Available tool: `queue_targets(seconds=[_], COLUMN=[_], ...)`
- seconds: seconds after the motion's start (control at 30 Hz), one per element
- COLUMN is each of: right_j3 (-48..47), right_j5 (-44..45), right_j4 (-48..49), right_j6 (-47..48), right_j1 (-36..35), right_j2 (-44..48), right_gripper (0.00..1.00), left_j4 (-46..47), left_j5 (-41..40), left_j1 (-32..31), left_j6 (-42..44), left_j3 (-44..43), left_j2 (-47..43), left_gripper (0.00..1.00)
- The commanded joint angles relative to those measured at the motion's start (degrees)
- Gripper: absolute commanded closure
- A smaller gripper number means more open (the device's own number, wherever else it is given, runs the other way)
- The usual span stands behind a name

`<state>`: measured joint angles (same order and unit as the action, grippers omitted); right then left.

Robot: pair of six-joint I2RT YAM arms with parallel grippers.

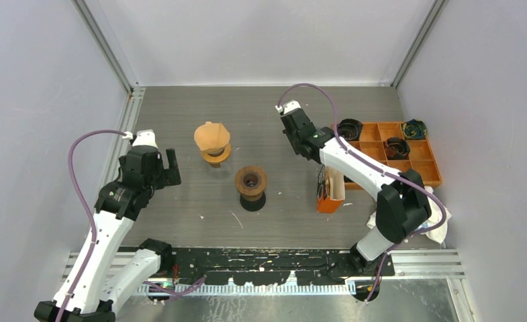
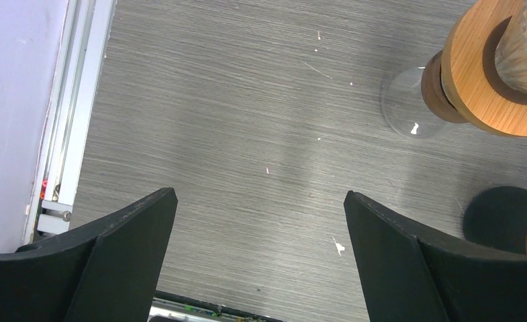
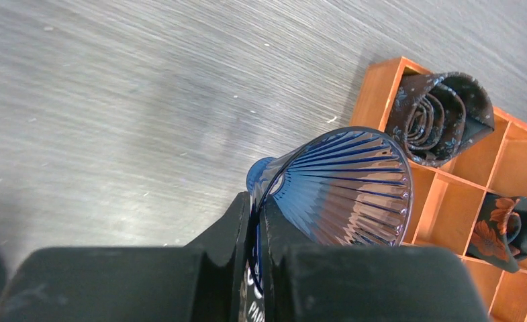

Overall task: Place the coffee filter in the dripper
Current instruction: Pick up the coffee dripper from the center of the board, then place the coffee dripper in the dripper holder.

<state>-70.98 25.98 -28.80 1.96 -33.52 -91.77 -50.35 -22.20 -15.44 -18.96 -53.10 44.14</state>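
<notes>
My right pincer (image 3: 254, 213) is clamped on the blue dripper's (image 3: 344, 188) rim, and the brown paper filter (image 1: 211, 136) stands leftward in the wood-collared dripper (image 1: 217, 157), nearer my wide-open left pincer (image 2: 260, 198).

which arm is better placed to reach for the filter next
Left, probably: the left tool is open, empty and nearer the filter; the right tool is shut on a blue dripper.
</notes>
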Motion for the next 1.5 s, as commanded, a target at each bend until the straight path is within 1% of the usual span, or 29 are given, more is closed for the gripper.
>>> queue_targets(seconds=[0.0,0.33,0.53,0.73,0.97,1.23,1.47], right_j3=[-4.35,-11.46,-14.65,-16.41,-18.98,-20.87,-22.51], right_j5=[2.00,1.24,-1.44,-1.62,-2.61,-4.75,-4.53], right_j4=[-3.23,-13.25,-17.02,-17.24,-17.87,-17.11,-16.74], right_j6=[1.43,2.66,3.12,4.84,6.56,7.77,8.79], right_j1=[-4.61,-15.08,-19.98,-25.80,-31.70,-34.84,-36.43], right_j2=[5.89,10.19,11.16,11.06,8.31,4.74,1.25], right_gripper=[0.99,0.99,0.99,0.99,0.99,0.99,0.99], left_j4=[2.81,2.85,2.80,2.80,2.80,2.80,2.80], left_j5=[0.79,0.94,0.99,0.98,1.02,1.06,1.07], left_j1=[0.68,0.81,0.86,1.26,1.60,1.72,1.75], left_j6=[0.48,0.33,0.33,0.31,0.24,0.15,0.11], left_j3=[0.09,0.62,0.69,0.65,0.70,0.77,0.80], left_j2=[-1.27,-1.78,-1.36,-1.07,-0.91,-0.81,-0.94], left_gripper=[0.01,0.01,0.01,0.01,0.01,0.01,0.01])
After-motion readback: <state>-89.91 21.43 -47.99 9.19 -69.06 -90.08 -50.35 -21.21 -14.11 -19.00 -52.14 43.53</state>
